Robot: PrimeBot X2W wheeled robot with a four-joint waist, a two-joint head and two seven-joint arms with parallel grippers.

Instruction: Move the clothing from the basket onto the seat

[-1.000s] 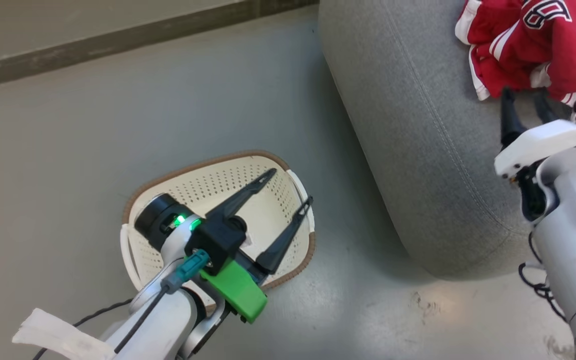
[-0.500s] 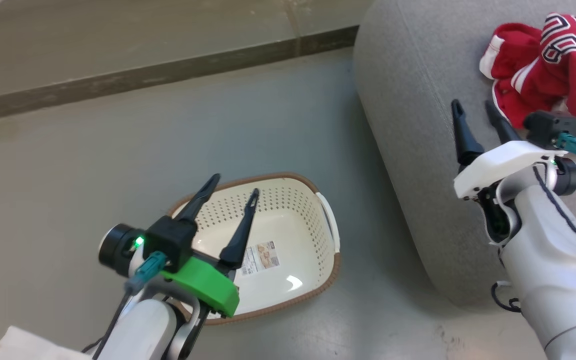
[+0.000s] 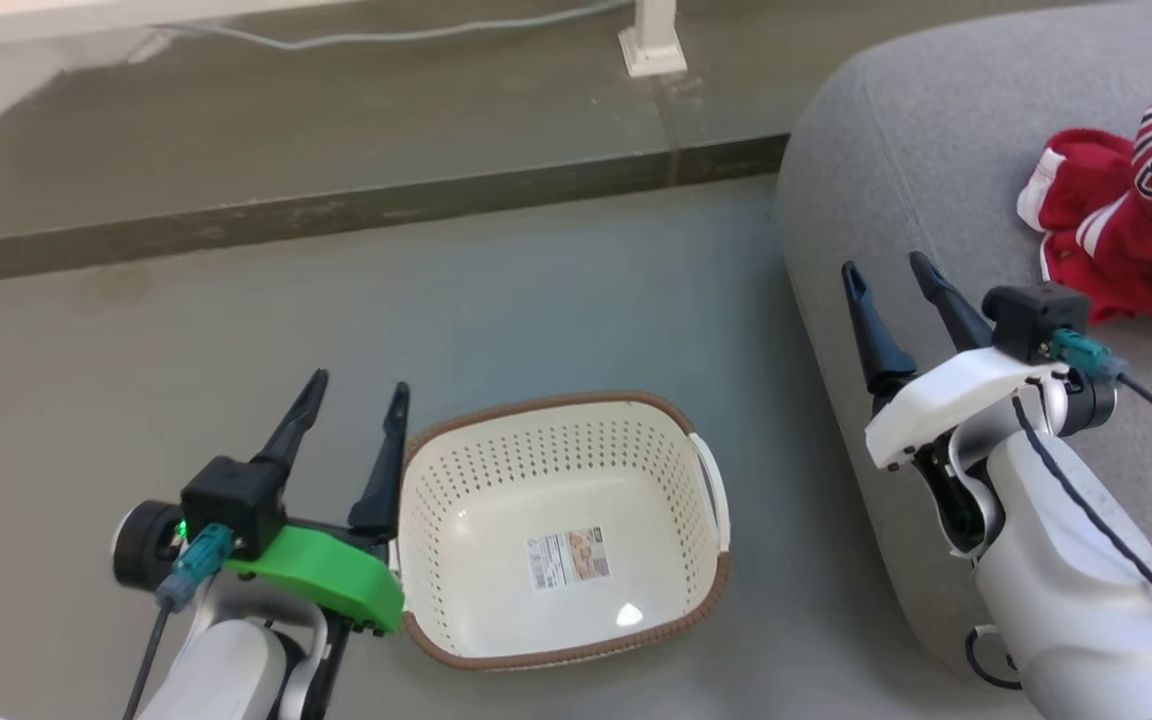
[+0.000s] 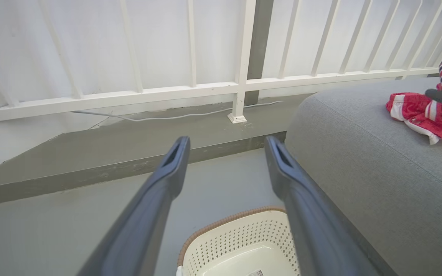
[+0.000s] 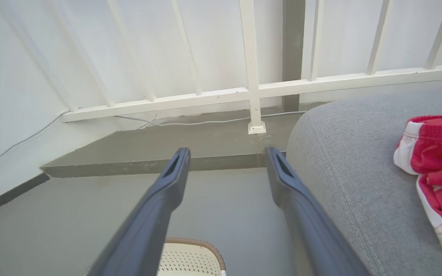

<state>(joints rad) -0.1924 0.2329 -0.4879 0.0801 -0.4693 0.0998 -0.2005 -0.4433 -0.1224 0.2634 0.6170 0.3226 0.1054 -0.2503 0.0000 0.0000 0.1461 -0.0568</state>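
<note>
The red clothing (image 3: 1126,225) with white trim lies bunched on the grey seat (image 3: 936,170) at the right; it shows in the left wrist view (image 4: 424,111) and the right wrist view (image 5: 436,161) too. The cream basket (image 3: 561,430) with a brown rim stands on the floor with a label sticker (image 3: 571,558) on its bottom and nothing inside. My left gripper (image 3: 356,385) is open just left of the basket. My right gripper (image 3: 886,265) is open over the seat's left edge, left of the clothing, nothing between its fingers.
A white railing (image 4: 240,82) on a raised grey step (image 3: 336,210) runs along the back, with a cable (image 4: 175,116) lying at its foot. Grey floor (image 3: 586,300) lies between the basket, the step and the seat.
The head camera has tilted up, shifting the whole picture. My left gripper has come out from over the basket to its left side. My right gripper has drawn away from the clothing.
</note>
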